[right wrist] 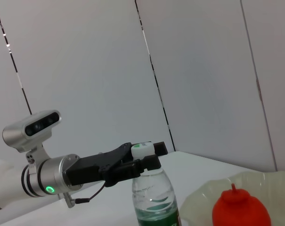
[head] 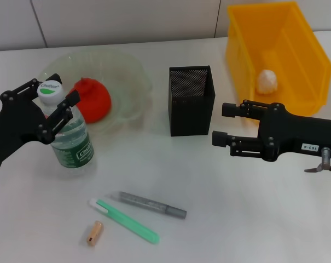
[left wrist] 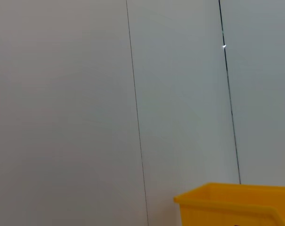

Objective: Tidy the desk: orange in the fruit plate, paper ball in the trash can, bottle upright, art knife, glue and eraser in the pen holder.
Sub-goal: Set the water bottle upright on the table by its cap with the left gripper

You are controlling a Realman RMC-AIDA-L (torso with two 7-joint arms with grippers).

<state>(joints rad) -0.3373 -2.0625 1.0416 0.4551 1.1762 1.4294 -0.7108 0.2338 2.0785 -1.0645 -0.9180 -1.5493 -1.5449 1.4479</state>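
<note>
White desk: left claw (head: 54,106) partly hides upright bottle's (head: 72,142) neck.

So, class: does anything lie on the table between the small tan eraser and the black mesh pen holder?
Yes. The green stick and the grey stick lie between the eraser and the pen holder.

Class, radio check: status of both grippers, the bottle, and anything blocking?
Left gripper around upright bottle's neck. Right gripper open, idle beside pen holder. Nothing blocking.
</note>
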